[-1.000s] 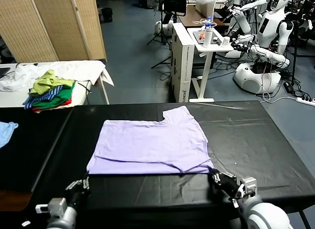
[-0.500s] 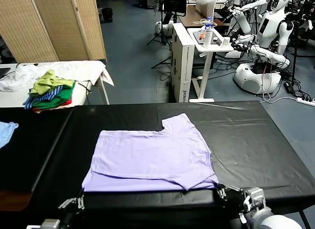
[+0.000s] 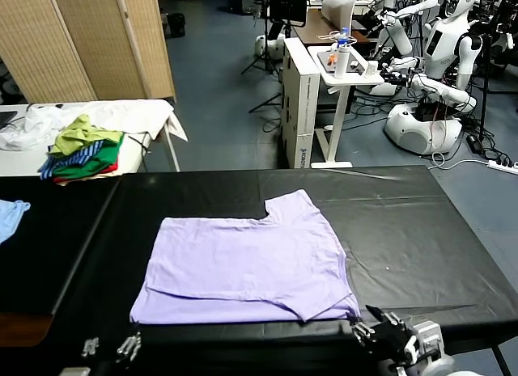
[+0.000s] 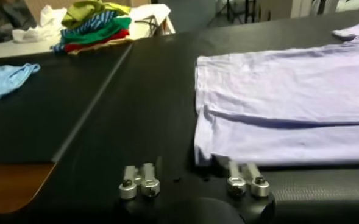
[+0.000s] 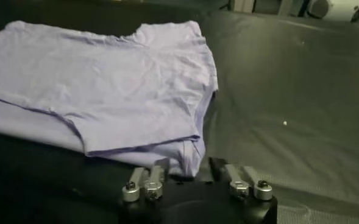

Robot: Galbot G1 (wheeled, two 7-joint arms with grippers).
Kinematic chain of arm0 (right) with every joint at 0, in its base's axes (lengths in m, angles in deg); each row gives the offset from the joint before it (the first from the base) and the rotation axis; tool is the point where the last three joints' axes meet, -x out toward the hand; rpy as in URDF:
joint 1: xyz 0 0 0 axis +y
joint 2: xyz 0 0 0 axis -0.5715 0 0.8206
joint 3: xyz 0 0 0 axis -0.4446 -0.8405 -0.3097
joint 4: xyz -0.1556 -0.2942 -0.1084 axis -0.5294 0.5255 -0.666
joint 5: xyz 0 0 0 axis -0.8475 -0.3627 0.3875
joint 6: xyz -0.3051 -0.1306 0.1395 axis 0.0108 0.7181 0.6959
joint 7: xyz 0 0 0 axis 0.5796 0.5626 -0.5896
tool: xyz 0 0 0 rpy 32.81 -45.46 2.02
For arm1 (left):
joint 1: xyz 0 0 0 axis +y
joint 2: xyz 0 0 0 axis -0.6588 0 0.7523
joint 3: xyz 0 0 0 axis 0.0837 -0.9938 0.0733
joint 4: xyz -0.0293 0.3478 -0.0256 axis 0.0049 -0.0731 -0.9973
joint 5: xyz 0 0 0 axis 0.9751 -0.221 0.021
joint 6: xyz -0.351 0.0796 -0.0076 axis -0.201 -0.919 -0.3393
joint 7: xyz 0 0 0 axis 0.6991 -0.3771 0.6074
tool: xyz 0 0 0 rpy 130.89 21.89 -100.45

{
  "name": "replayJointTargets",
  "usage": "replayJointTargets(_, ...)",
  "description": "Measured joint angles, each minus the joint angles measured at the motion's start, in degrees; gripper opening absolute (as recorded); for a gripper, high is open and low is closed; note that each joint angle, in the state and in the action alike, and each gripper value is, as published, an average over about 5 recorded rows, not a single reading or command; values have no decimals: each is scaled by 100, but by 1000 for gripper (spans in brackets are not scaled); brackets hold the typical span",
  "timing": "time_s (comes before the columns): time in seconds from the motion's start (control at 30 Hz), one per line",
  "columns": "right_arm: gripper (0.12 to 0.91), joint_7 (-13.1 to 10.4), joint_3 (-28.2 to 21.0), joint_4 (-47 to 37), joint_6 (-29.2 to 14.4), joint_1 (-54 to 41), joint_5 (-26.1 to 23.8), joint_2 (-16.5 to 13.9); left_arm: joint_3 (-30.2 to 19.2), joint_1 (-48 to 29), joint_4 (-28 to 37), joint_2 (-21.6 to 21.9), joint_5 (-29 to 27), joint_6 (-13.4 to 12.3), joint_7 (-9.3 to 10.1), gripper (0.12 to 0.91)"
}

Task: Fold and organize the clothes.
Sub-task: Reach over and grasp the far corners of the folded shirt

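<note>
T-shirt (image 3: 247,267) lies folded on black table (image 3: 421,230). Left gripper (image 4: 190,182) and right gripper (image 5: 191,182), jaws spread, sit empty at its near hem corners. Fold released; next, regrasp for another fold.

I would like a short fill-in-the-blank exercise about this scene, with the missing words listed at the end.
1. The lavender T-shirt lies on a table with a ____ cover.
2. Both the left gripper and the right gripper have their jaws ____.
3. The pile of green, striped and red clothes is on the robot's ____ side.

Missing words: black; open; left
</note>
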Motion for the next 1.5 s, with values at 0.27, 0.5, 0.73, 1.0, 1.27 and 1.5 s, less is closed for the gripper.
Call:
replayJointTargets(0.27, 907, -206, -731, -1252, 0, -1932, 332, -131, -28, -1056, -15, 242, 1392, 290, 386, 907)
replayJointTargets(0.5, 907, -335, -1725, -2506, -1, -3684, 417, -47, -227, -2455, 666, 733, 2483, 698, 184, 907)
replayJointTargets(0.73, 907, -327, -2592, -3714, -1, -4995, 398, 169, -612, -3855, 1646, 1285, 3527, 1120, 179, 907)
replayJointTargets(1.0, 907, -180, -3198, -4782, -2, -5899, 250, 493, -1407, -5393, 3064, 1489, 3605, 1277, -60, 907)
replayJointTargets(1.27, 907, -116, -3559, -5276, -2, -6244, 104, 698, -2019, -6328, 3983, 1372, 3327, 1298, -217, 907)
replayJointTargets(1.5, 892, -85, -3712, -5529, -1, -6389, 46, 861, -2245, -6634, 4371, 1332, 3145, 1268, -253, 907)
